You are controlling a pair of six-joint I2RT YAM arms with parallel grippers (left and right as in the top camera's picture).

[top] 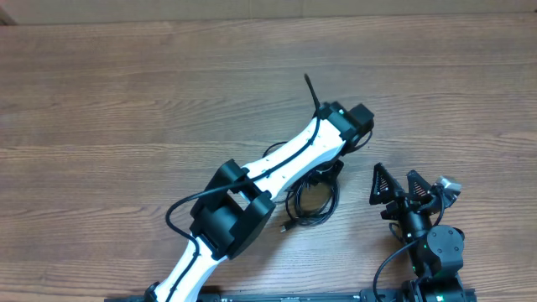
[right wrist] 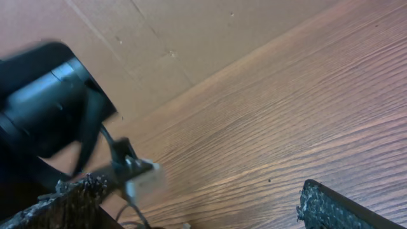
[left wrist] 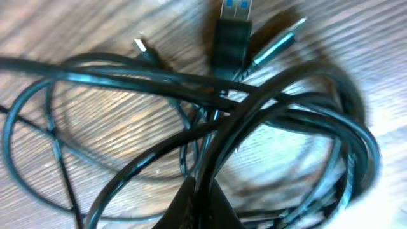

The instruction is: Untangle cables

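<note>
The cables (top: 311, 201) hang as a tangled black bundle just over the wooden table, just below my left wrist. In the left wrist view the cables (left wrist: 273, 121) loop and cross over each other, and a blue-tipped USB plug (left wrist: 232, 22) and a small plug (left wrist: 141, 46) point away at the top. My left gripper (left wrist: 203, 194) is shut on a strand of the bundle, its dark fingertips pressed together around it. From overhead the left gripper (top: 331, 172) is mostly hidden under its own arm. My right gripper (top: 398, 186) stands open to the right of the bundle, holding nothing.
The white and black left arm (top: 277, 168) crosses the table from the bottom left. In the right wrist view its dark wrist (right wrist: 44, 102) fills the upper left, and a cardboard wall (right wrist: 191, 38) stands behind the table's far edge. One loose plug end (top: 285, 226) lies beside the bundle.
</note>
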